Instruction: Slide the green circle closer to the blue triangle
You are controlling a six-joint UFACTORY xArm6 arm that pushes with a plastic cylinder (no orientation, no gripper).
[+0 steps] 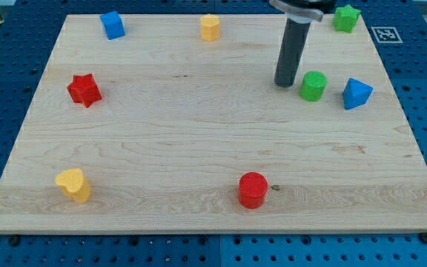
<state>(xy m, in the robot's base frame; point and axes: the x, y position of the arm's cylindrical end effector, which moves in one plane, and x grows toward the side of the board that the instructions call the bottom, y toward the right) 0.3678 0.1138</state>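
Observation:
The green circle (313, 86) is a short green cylinder at the view's upper right on the wooden board (199, 141). The blue triangle (356, 93) lies just to its right, with a small gap between them. My tip (285, 83) stands just left of the green circle, close to it, and I cannot tell if it touches. The dark rod rises from there to the view's top edge.
A green star (345, 17) sits at the top right. A yellow block (210, 27) and a blue block (113, 24) sit along the top. A red star (84, 90) is at the left, a yellow heart (74, 185) at the lower left, a red cylinder (253, 190) at the bottom middle.

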